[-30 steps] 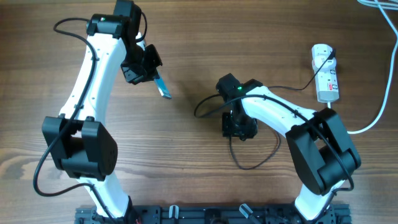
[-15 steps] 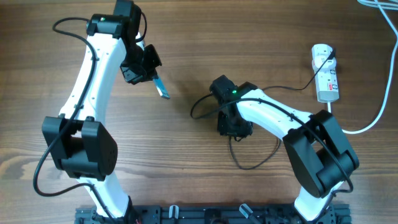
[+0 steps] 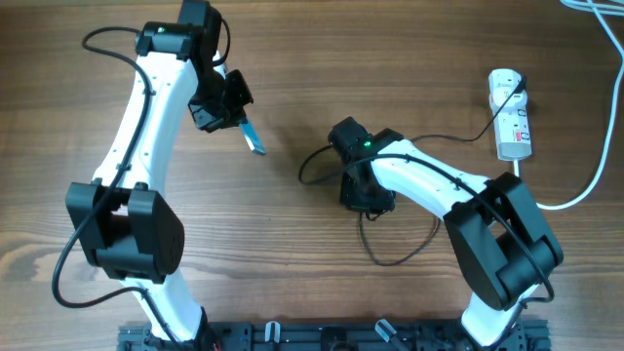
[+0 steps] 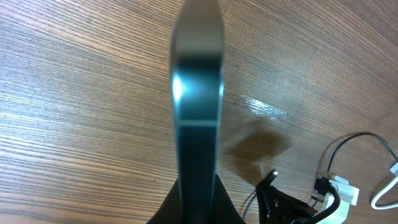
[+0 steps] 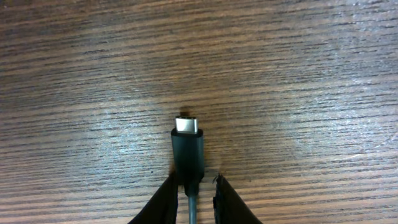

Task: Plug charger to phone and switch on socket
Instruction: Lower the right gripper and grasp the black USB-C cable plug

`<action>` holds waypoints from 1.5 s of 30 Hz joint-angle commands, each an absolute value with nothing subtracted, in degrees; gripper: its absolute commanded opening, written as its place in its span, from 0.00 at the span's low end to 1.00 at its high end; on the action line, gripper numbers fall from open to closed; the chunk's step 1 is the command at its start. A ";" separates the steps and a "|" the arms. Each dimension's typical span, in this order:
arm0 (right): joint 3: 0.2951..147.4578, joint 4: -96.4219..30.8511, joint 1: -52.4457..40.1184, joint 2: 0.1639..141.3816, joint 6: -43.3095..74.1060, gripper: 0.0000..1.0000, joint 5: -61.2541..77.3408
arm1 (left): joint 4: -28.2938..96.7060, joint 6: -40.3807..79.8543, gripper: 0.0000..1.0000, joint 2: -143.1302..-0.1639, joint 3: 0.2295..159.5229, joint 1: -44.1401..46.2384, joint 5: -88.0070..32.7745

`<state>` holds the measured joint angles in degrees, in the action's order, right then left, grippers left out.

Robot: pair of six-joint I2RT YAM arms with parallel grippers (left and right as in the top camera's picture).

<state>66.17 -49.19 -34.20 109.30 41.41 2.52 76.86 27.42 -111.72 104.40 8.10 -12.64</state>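
Phone (image 4: 198, 93) is sitting clamped edge-on in left tool (image 3: 237, 113), hanging above the surface (image 4: 74, 93). Right tool (image 5: 194, 185) is straddling charger (image 5: 187, 146) plug lying flat, fingers slightly apart.

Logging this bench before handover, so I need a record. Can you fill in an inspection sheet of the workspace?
Surface: wooden table, no damage seen.
Job's things: phone held on edge in the left claw; charger plug tip bare, not in the phone; socket at far right with a black plug in it, switch state unreadable.
Clutter: nothing seen.
Claws: left shut on the phone; right claw straddles the charger behind its plug, grip unclear.
Cables: charger loops below the right arm; white cord runs from the socket off the right edge.
Surroundings: black rail at the near edge.
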 commanded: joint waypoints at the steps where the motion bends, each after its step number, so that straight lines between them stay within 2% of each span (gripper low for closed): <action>1: 65.10 -48.47 -34.54 110.56 41.95 0.20 1.15 | 76.75 28.12 0.04 -109.84 104.09 7.99 -12.12; 28: 65.10 -49.80 -34.54 110.59 40.62 0.17 3.11 | 77.17 28.14 0.04 -109.84 104.09 7.99 -12.14; 35: 65.10 -50.00 -34.54 110.59 40.62 0.25 4.21 | 77.25 28.14 0.04 -109.84 104.09 7.99 -12.14; 38: 65.10 -50.22 -34.54 110.59 40.51 0.25 4.80 | 77.36 28.14 0.04 -109.84 104.09 7.99 -12.14; 40: 65.10 -50.19 -34.54 110.59 40.51 0.20 4.82 | 77.38 28.14 0.04 -109.84 104.07 7.99 -12.14; 45: 65.10 -50.15 -34.54 110.59 40.49 0.19 4.80 | 77.41 28.14 0.04 -109.84 104.09 7.99 -12.14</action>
